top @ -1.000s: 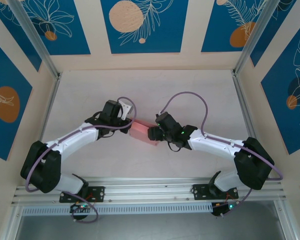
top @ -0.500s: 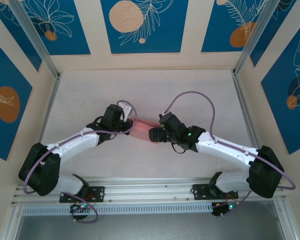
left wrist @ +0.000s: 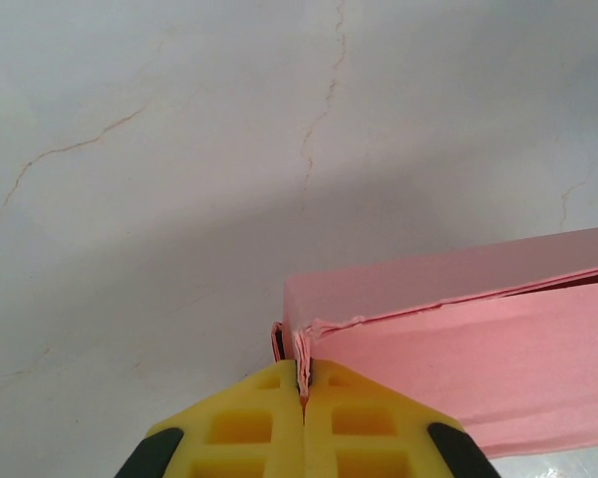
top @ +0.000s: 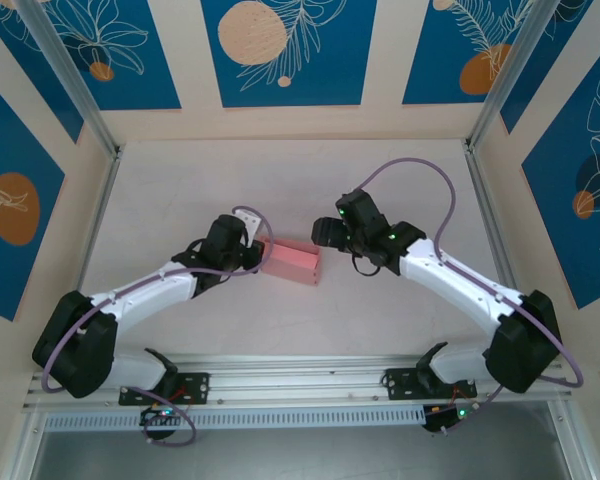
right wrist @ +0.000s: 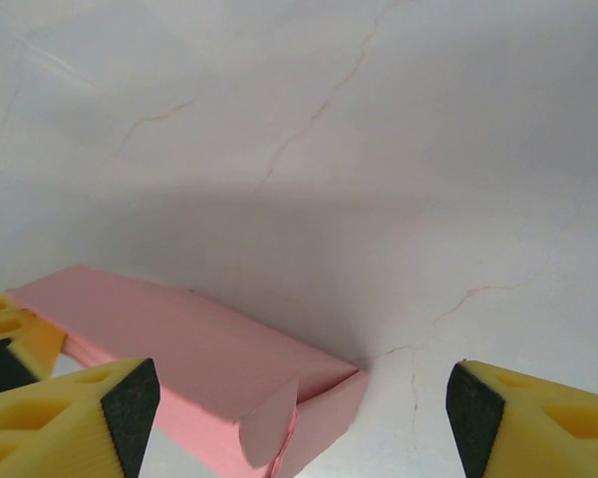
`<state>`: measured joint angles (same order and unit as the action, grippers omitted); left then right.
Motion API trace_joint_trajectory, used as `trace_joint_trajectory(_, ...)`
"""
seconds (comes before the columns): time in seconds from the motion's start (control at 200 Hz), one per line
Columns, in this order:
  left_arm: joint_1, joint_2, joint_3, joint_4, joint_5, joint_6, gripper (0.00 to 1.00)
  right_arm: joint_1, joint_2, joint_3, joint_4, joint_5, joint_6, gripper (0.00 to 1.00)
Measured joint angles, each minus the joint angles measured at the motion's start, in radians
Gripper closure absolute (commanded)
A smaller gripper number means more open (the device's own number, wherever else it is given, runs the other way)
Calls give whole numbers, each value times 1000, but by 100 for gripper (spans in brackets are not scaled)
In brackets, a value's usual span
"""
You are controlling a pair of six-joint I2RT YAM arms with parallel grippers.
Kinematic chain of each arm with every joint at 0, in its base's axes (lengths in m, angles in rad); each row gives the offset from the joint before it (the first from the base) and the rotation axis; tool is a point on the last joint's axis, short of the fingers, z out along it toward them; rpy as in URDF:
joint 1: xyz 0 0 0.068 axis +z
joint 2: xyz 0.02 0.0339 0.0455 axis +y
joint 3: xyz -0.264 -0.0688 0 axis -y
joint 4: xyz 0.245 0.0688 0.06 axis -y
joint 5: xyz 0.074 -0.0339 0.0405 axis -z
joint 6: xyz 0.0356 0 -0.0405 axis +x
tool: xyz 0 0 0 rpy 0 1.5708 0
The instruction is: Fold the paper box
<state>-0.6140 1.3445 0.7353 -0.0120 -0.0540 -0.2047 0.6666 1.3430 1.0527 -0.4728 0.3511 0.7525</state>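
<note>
The pale pink, thin-paper rectangular box (top: 291, 262) is lying flat on the white, faintly veined table top (top: 280, 180), near its middle and between the two arms. Its left end is being pinched by the left gripper (top: 258, 252). In the left wrist view the yellow ribbed fingers (left wrist: 249, 428) are being pressed together, with only a thin seam of pink paper caught between them. The right gripper (top: 326, 232) is being held with its jaws spread wide and nothing between them, just beyond the box's right end and apart from it. In the right wrist view a small rounded end flap (right wrist: 267, 436) is standing loose at that end, not tucked in.

The box is being judged very light and hollow, with walls that would be creased or crushed by a firm squeeze. It would probably be sent sliding over the smooth table by any push that is not being countered, so the pinch at the left seam is being taken as its anchor. Hold is best taken at folded edges and seams, where the paper is doubled and stiffest, and not across the broad faces. The loose flap is best pressed gently, close to its crease. The ragged seam edge (left wrist: 379, 319) is being read as a place where tearing could start.
</note>
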Motion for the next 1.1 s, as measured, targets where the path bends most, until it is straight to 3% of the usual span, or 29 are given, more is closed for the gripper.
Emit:
trace_joint_trajectory(0.22,-30,0,-6,17,-50,-5,100,1,87,4,0,-83,27,24)
trace_joint_trajectory(0.9,-124,0,-66,126,-246,-36,100,39,31,-150,170,-130,158,34)
trace_joint_trajectory(1.045,-127,0,-76,141,-255,-51,84,55,24,-179,204,-122,183,39)
trace_joint_trajectory(1.1,-127,0,-80,145,-261,-59,82,59,23,-190,217,-123,193,40)
